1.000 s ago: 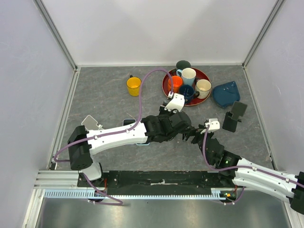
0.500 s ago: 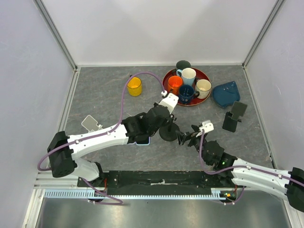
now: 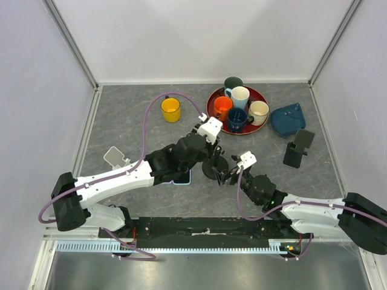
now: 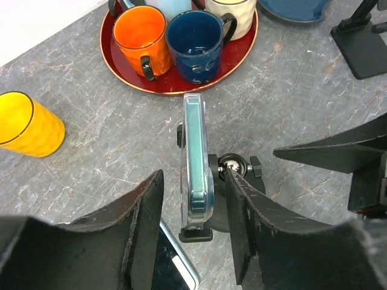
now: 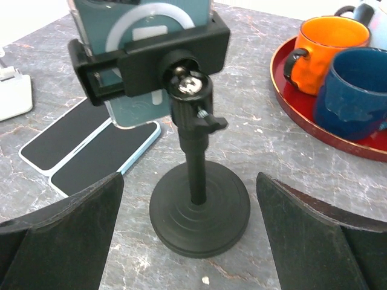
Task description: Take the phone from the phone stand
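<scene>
I see the phone (image 4: 196,151) clamped upright in the phone stand (image 5: 199,208) on the worktop (image 4: 290,90). My left tool (image 4: 193,181) is about half open, one finger either side of the phone, neither touching. My right tool (image 5: 188,181) gapes, facing the stand's post.

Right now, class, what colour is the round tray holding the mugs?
Dark red. The tray shows best in the left wrist view.
</scene>
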